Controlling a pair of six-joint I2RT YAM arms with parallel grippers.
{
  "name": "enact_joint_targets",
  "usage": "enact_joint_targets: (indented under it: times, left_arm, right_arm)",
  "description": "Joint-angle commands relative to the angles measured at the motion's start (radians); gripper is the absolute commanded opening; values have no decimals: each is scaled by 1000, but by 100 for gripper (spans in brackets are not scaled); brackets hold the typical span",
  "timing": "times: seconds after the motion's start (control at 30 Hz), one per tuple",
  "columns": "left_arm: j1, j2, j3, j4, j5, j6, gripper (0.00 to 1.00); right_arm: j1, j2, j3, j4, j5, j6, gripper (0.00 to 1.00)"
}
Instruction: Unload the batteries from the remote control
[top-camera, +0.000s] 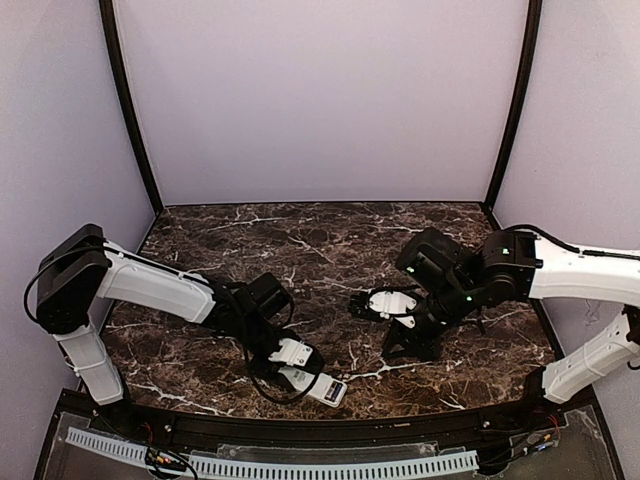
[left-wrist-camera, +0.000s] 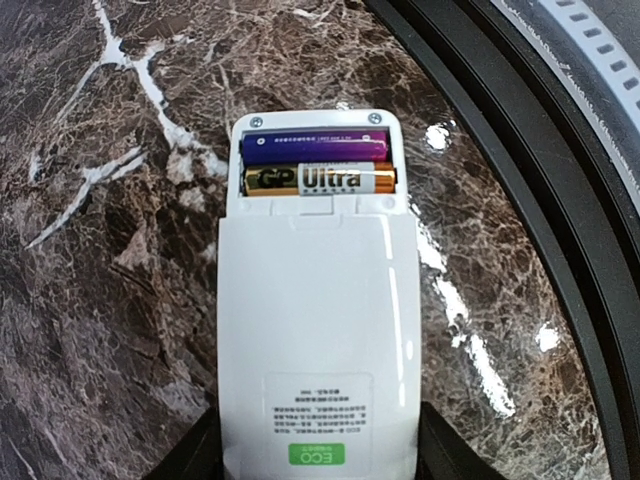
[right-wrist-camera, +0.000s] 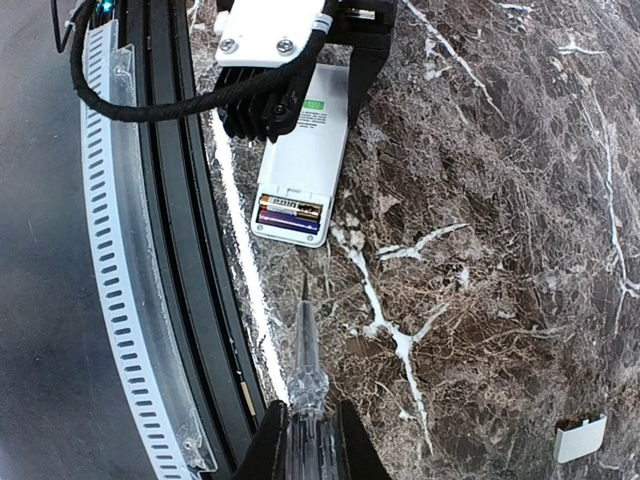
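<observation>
**Desk:** Where's the remote control?

**Me:** The remote control is in the lower middle of the overhead view, by the front edge of the worktop. My left claw is clamped across its sides at the label end, with the back face up. I can't tell whether it is resting on the worktop.

**Desk:** And the cells?

**Me:** Both sit in the uncovered compartment, near the top of the left wrist frame. The purple battery lies just beside the gold battery, which is marked GP Ultra.

**Desk:** Your other claw?

**Me:** My right claw is at bottom centre of its own frame, closed on a clear-handled tool. The thin tip points up-frame toward the compartment end and is not touching it. A small white piece lies at lower right, well apart from the remote control.
</observation>
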Motion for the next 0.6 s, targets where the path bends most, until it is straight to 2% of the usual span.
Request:
enact_joint_targets:
  times: [0.0,0.13,0.27,0.43,0.57]
  left_arm:
    - [2,28,10,-9,-38,2,36]
    - [1,14,41,-14,-36,-23,18]
    - [2,-3,59,-24,-50,-32,7]
    - [0,-29,47,-13,-62,-30,1]
    - [-2,-30,51,-13,-79,-38,0]
  right_arm:
    - [9,-16,-3,14,-8,11,0]
    - [8,5,15,9,-3,-1,0]
    - [9,60,47,-10,28,-33,0]
    - [8,153,101,-43,49,-88,0]
    - [8,222,155,-72,69,-138,0]
